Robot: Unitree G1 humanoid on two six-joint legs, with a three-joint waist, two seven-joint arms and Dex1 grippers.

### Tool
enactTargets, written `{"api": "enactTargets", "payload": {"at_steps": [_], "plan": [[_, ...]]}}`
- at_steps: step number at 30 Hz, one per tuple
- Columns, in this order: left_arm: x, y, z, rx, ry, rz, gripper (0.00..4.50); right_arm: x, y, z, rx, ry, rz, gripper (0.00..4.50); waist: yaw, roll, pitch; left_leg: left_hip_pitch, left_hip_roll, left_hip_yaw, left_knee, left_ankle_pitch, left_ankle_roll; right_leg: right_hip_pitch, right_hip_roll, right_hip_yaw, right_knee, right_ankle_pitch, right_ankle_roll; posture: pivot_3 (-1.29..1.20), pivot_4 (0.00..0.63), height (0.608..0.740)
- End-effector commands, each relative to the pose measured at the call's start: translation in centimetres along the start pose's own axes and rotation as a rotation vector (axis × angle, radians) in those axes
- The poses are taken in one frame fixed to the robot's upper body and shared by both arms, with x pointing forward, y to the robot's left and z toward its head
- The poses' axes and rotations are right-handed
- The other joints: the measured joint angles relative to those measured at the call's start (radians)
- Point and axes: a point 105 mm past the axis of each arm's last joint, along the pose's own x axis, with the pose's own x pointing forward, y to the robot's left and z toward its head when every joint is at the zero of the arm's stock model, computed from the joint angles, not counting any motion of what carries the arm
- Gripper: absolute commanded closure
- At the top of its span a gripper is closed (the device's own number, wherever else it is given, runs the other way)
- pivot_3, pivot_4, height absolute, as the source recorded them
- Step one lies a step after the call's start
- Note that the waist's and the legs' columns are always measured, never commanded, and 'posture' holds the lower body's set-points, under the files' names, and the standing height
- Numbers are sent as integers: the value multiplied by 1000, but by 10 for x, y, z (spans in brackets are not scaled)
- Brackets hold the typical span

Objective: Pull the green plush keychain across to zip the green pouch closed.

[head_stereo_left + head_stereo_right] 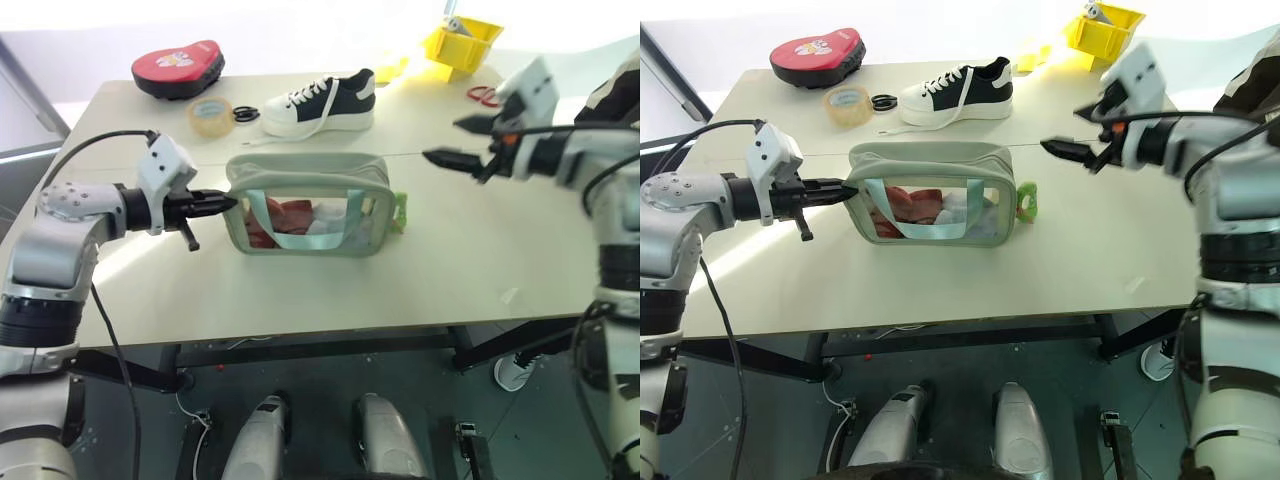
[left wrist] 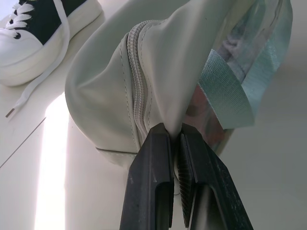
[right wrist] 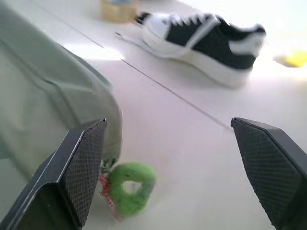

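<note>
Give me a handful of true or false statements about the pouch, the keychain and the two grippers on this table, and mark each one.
1. The left gripper is shut on the green pouch. True.
2. The right gripper holds the green plush keychain. False: its jaws stand open in the air, and the keychain lies on the table at the pouch's end.
3. The pouch holds red contents. True.
4. The sneaker is inside the pouch. False: it stands on the table beyond it.

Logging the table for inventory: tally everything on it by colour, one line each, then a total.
Green: 2, the green pouch and green plush keychain
Red: 2, pad and scissors
Yellow: 1, bin
Black-and-white: 1, sneaker
Clear: 1, tape roll
Total: 7
</note>
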Motion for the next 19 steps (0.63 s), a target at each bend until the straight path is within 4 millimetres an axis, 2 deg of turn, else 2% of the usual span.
{"api": "enactTargets", "payload": {"at_steps": [1, 2, 5, 9, 15, 19], "plan": [[-13, 10, 22, 18, -75, 28, 3753, 2, 34, 17, -87, -20, 230, 0, -3, 0, 0, 0, 0, 0, 0, 0, 0, 0, 0, 0, 0, 0, 0, 0, 150, 740], [-14, 10, 25, 4, -95, 20, 3430, 4, 38, 17, -92, -21, 251, 0, -5, 0, 0, 0, 0, 1, 0, 0, 0, 0, 0, 0, 0, 0, 0, 0, 150, 740], [-20, 9, 36, -37, -140, 1, 2025, 10, 45, 15, -94, -27, 275, 0, -3, 0, 0, 0, 0, 1, 0, 0, 0, -1, 0, 0, 0, 0, 0, 0, 150, 740], [-33, 11, 50, -90, -173, 4, 25, 15, 40, 3, -73, -23, 240, 0, 1, 0, 0, 0, 0, 1, 0, 0, 0, -1, -1, 0, 0, 0, 0, 0, 150, 740], [-66, 32, 58, -106, -153, 90, 25, 10, 31, -6, -65, -19, 197, 0, 3, 0, 0, 0, 0, 1, 0, 0, 0, -1, -1, 0, 0, 0, 0, 0, 150, 740], [-75, 34, 53, -80, -104, 91, 25, 9, 26, -7, -53, -21, 170, 0, 2, 0, 0, 0, 0, 2, 0, 0, 0, -1, -1, 1, 0, 0, 0, 0, 150, 740]]}}
